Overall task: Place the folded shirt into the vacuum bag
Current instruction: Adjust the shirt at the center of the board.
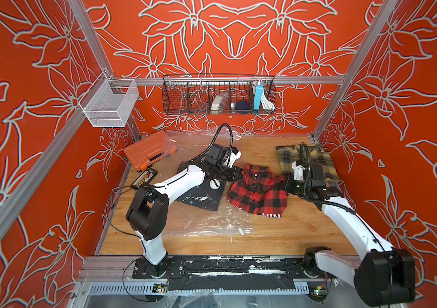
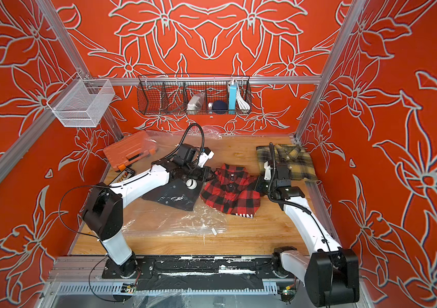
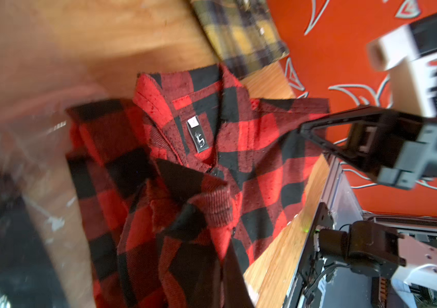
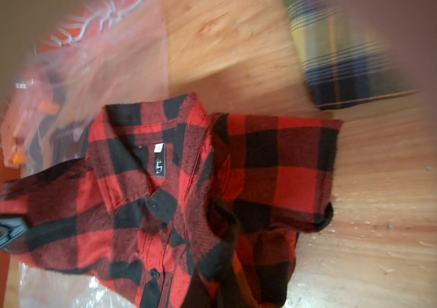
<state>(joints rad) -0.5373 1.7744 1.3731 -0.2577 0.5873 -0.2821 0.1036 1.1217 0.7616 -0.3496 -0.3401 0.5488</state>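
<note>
Folded red plaid shirt (image 1: 257, 190) sits mid-tabletop (image 1: 292, 234), collar toward the back wall. One edge overlaps the vacuum bag (image 1: 206, 221); the shirt is not inside. Left gripper (image 1: 236, 173) is clamped on the shirt's bag-side edge, right gripper (image 1: 288, 185) on the opposite shoulder. The bag lies flat and holds a black garment (image 1: 201, 197). Yellow plaid shirt (image 1: 318, 157) is in the far right corner.

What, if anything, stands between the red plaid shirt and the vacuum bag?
Nothing visible does: the red plaid shirt overlaps an edge of the vacuum bag. A black garment under the plastic lies beside it.
</note>
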